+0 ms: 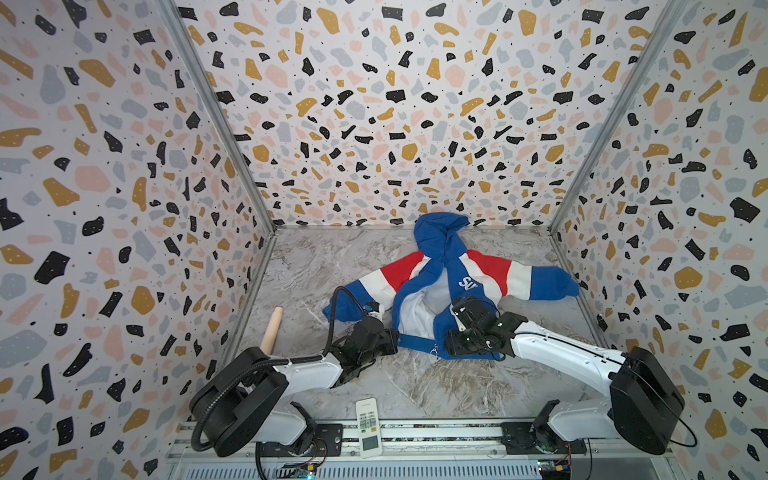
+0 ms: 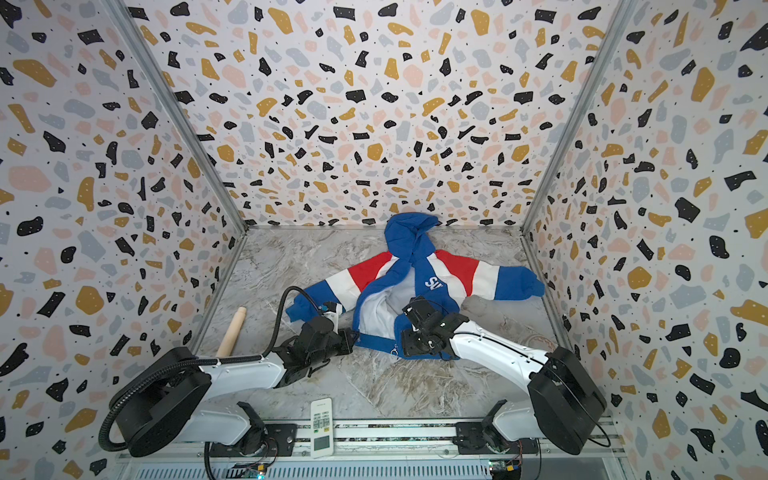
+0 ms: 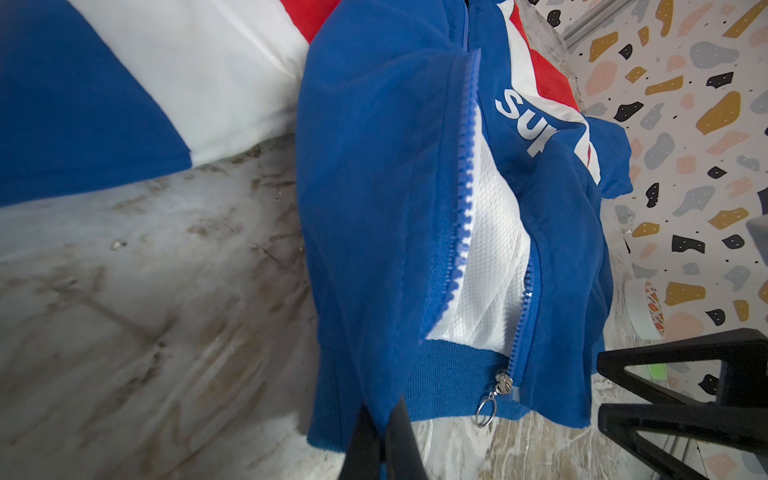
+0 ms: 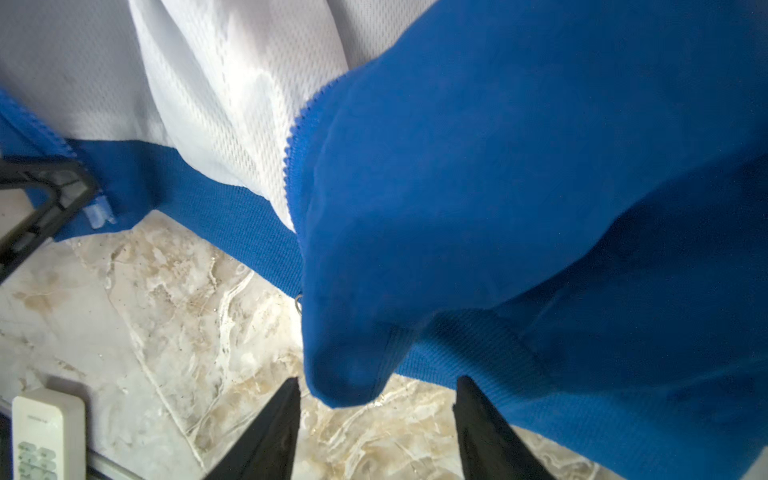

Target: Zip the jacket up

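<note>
Two grippers work at the lower edge of the jacket [image 1: 436,282]. It lies open on the marble table [image 1: 415,386], with its hood pointing away from both of them, toward the back wall.

The left gripper [image 3: 382,419] is pressed together on the blue ribbed hem of one front panel. In the left wrist view the cloth is pinched between its two black fingers.

The right gripper [image 4: 376,384] has its fingers apart, and a blue fold of the other front panel hangs down between their tips. It cannot be told whether the fold touches a finger.

The zipper slider [image 3: 498,386], with its metal ring, sits at the hem between the two grippers, closer to the right one. Beyond it, away from the grippers, the two rows of teeth stand apart, and the white mesh lining [image 3: 494,249] shows between them.

A white remote control [image 1: 369,428] lies behind the grippers, near the arm bases. A wooden stick [image 1: 272,328] lies on the outer side of the left gripper, near the side wall.
</note>
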{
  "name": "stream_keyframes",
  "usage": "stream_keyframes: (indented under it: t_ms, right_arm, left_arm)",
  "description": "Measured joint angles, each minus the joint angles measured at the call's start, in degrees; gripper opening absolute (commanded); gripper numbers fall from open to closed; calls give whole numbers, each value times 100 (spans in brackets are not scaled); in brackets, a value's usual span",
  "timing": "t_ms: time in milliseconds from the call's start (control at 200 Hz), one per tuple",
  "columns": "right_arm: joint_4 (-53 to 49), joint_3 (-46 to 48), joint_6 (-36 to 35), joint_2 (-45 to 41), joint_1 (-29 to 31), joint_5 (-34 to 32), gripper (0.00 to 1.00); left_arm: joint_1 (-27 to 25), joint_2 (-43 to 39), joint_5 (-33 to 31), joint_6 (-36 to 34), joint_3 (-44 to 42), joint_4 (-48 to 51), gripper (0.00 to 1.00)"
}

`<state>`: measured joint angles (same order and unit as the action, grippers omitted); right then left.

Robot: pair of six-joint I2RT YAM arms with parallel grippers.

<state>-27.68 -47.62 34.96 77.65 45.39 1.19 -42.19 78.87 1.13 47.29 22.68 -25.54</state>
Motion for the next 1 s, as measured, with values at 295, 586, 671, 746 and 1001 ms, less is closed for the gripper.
stream_keyframes:
  t_ms: [295,586,671,746,1001]
  right_arm:
    - [-295,-1005,621,317,640,-535,82]
    - [-763,-1392,1091,1506,925,-1233,75]
    - [-772,-1392,1108,1622,905,-1285,71]
    - [-765,-1392,1110,1700,883,-1311,64]
    - [-638,-1392,1099,1770,835,-1327,33]
  left_arm:
    - [-42,46,-7,9,35,-24,0]
    - [-63,302,55,31,90,-286,0]
    - [-63,313,87,31,90,-310,0]
    - [-63,313,118,31,90,-319,0]
    - [-63,313,151,28,90,-326,0]
